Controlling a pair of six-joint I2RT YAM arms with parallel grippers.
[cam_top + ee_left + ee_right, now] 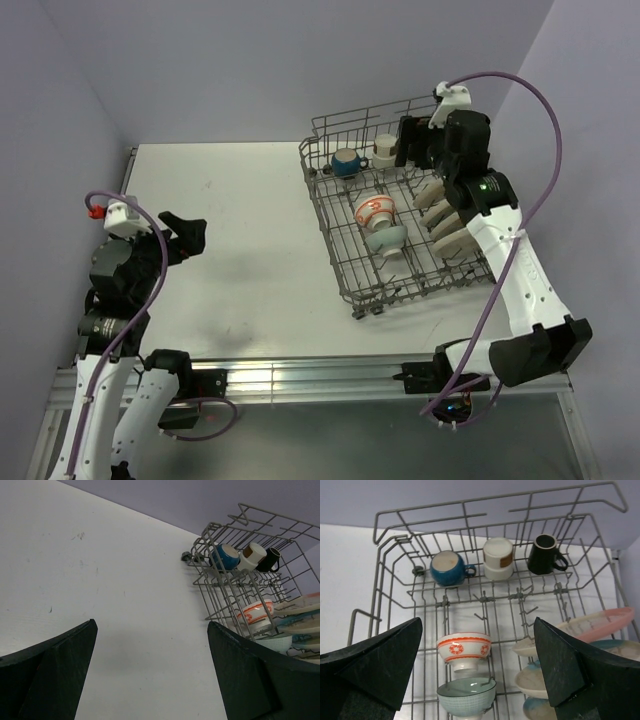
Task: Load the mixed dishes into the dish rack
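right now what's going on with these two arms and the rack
Every dish in view is already in the dish rack. A blue mug, a cream-and-brown mug and a black mug lie along its far row. An orange-patterned bowl and a teal bowl sit nearer, with plates standing at the right. The right fingers hang open above the rack, holding nothing. The left fingers, also open and empty, are over the table, left of the rack.

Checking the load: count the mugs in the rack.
3, in a row at the rack's far end: blue mug left, cream-and-brown mug middle, black mug right. None looks hidden.
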